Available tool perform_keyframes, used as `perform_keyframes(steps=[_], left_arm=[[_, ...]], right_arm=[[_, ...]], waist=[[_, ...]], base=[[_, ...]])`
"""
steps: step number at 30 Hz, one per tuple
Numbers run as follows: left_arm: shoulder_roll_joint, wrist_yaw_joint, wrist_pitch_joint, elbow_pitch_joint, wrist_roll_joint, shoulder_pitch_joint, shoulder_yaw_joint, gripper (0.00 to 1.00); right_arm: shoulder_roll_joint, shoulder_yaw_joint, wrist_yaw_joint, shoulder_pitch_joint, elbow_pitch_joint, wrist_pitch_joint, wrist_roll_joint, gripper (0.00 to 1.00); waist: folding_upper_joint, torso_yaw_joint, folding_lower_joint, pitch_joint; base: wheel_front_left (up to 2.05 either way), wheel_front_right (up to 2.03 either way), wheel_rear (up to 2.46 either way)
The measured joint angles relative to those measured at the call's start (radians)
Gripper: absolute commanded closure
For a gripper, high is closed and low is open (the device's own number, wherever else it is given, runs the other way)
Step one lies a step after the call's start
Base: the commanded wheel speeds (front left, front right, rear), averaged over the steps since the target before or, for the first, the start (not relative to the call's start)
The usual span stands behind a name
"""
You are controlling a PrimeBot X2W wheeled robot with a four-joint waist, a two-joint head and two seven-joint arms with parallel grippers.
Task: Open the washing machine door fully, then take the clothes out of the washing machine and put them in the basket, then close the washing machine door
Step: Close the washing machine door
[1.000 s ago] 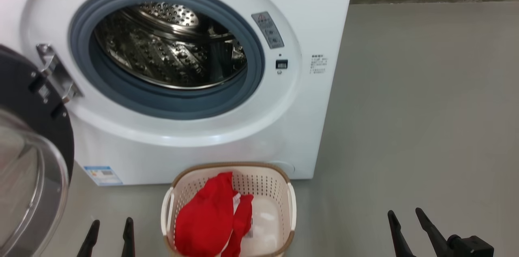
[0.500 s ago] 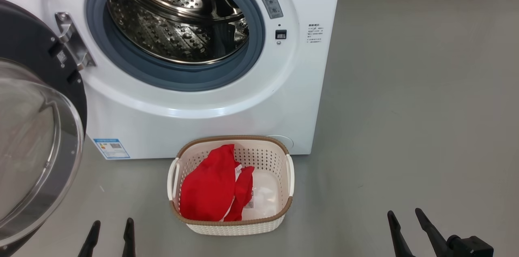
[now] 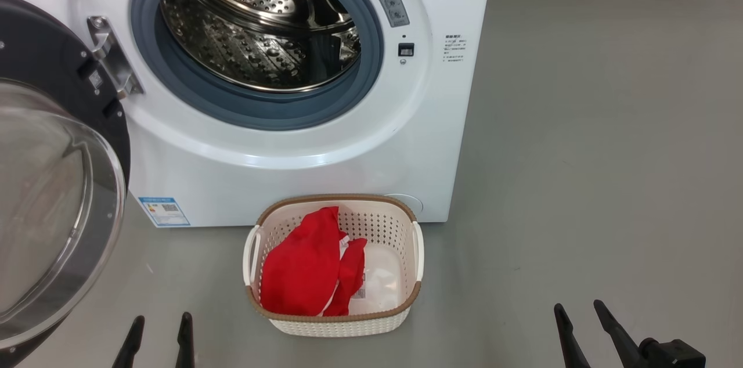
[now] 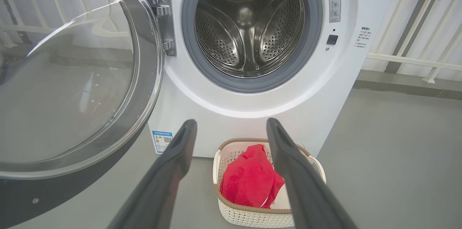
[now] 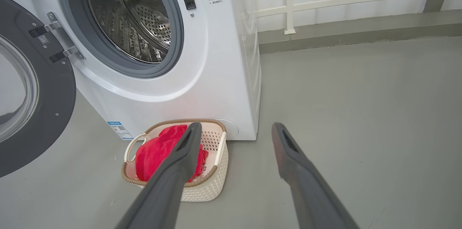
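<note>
**Head camera dips; basket comes fully into frame**

Since a second ago the whole head view has shifted. The washing machine (image 3: 278,182) sits higher in the picture, and the basket (image 3: 342,327), then cut off by the bottom edge, now shows whole. That is the camera's move; the things keep their places against one another, and both hands sit at the bottom edge as before.

The clothes (image 3: 302,266) lie in the left half of the basket as a soft, crumpled heap of bright red. A narrower red fold runs toward the middle with a sliver of white at its edge. The right half of the basket shows its pale bottom and a paper label (image 3: 377,284).

The basket has cream perforated walls, a brown woven-look rim and white side handles. It stands on the grey floor (image 3: 580,153) just in front of the washer's lower front.

The washing machine door (image 3: 58,182) is swung open to the left on its metal hinge (image 3: 113,60), black rim around a clear glass bowl. Inside the grey gasket (image 3: 255,115), the drum (image 3: 261,25) shows perforated steel.

The left hand (image 3: 162,317) is low at the left, fingers spread wide and empty. The right hand (image 3: 577,304) is low at the right, equally wide and empty, well apart from the basket.
</note>
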State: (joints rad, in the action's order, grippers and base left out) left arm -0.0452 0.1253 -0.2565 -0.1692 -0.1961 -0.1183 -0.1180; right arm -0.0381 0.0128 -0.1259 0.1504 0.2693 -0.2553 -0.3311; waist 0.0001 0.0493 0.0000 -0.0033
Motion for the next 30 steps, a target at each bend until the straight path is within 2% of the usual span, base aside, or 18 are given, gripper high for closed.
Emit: perform_keyframes(steps=[15,22,30], left_arm=[[0.000,0.000,0.000,-0.009,-0.006,0.000,-0.002,0.00],[0.001,-0.002,0.000,-0.020,-0.012,-0.001,-0.007,0.00],[0.001,-0.014,0.000,-0.030,-0.031,-0.032,-0.007,0.00]], right_arm=[[-0.002,0.019,0.000,0.000,0.009,0.000,0.000,0.00],[-0.006,0.042,0.000,-0.001,0.021,0.000,0.000,0.00],[-0.017,0.080,0.000,-0.008,0.038,0.000,0.000,0.00]], waist=[[0.0000,0.040,0.0000,-0.008],[-0.0001,0.103,0.0000,-0.015],[0.0000,0.206,0.0000,-0.027]], base=[[0.00,0.00,0.00],[0.00,0.00,0.00],[0.00,0.00,0.00]])
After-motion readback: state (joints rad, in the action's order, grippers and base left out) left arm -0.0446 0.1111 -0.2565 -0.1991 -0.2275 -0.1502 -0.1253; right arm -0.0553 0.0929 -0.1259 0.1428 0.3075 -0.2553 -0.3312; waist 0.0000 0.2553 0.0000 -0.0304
